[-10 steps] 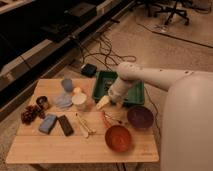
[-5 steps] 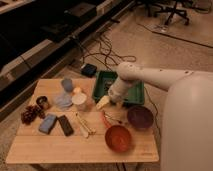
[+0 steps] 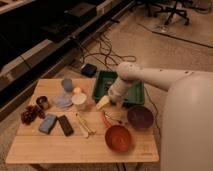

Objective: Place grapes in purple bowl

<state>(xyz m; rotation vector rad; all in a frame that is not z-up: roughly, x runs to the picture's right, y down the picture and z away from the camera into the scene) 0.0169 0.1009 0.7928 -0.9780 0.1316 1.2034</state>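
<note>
The grapes (image 3: 31,114), a dark reddish cluster, lie at the table's far left edge. At the right side of the table sits the purple bowl (image 3: 140,117), with nothing in it. My gripper (image 3: 103,103), pale fingers pointing down and left, hangs over the middle of the table beside the green tray (image 3: 131,96). It is open and holds nothing. It is well to the right of the grapes and to the left of the purple bowl.
An orange-red bowl (image 3: 118,138) stands near the front edge. A white cup (image 3: 79,99), blue cup (image 3: 67,84), small tin (image 3: 42,102), blue sponge (image 3: 47,124), black block (image 3: 65,125) and utensils (image 3: 84,125) fill the left half. Cables and a black box (image 3: 89,70) lie on the floor behind.
</note>
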